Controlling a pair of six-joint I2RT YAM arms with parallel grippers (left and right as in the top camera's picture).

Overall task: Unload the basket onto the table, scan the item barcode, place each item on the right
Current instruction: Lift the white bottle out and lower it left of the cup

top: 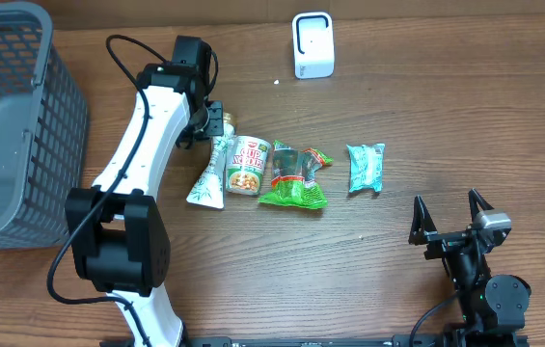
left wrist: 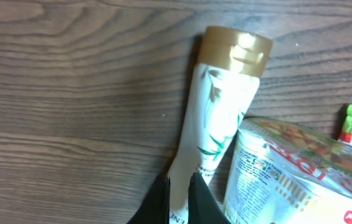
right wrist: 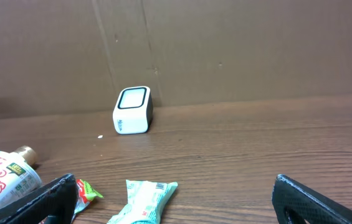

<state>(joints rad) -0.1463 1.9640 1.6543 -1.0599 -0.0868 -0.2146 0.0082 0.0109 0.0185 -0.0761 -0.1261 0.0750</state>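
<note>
From overhead you have four grocery items in a row on the wood-grain bench [top: 465,106]: one white squeeze tube [top: 209,178] with a gold cap, one cylindrical noodle cup [top: 247,166] lying on its side, one crinkled green bag [top: 296,181] and one teal wrapper [top: 365,167]. One white, rounded scanner [top: 313,44] stands far of them, and one gray mesh basket [top: 12,125] sits at the left. The left gripper [top: 216,125] is at the tube's far, capped end. The right gripper [top: 447,202] waits near right, well apart from everything, jaws wide.

On the left wrist view, its two dark fingers [left wrist: 204,204] are closed together over the tube's flat body, with the cup just beside on the right. They do not pinch the tube.

On the right wrist view, the scanner stands upright by the brown wall [right wrist: 238,50], and the teal wrapper lies ahead of the spread fingers.
</note>
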